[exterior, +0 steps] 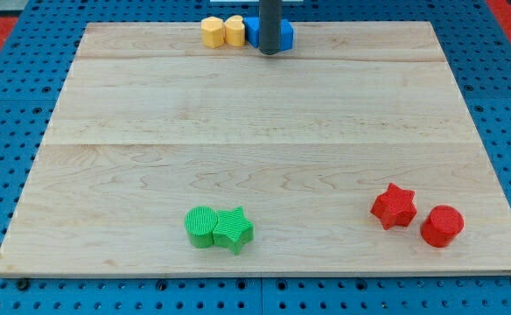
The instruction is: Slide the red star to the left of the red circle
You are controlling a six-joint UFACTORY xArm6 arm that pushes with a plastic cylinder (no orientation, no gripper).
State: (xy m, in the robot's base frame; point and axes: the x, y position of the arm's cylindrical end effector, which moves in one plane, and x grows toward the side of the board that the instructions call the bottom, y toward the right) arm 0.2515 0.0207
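Near the worktop's (264, 114) lower right, the red star (393, 206) looks light, rigid; tip (273, 52) far off, touching neither it nor the red circle (441, 226); no hand fitted, nothing held.

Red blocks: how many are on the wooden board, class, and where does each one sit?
2, both near the view's bottom right: the red star, and the red circle just to its right. None seem hidden.

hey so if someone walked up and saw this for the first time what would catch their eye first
Probably the two bright red blocks near the view's bottom right: the red star sits just left of the red circle, almost touching. Next, the green pair at the bottom centre, a green circle against a green star. At the top edge my tip stands against a blue block, beside two yellow blocks.
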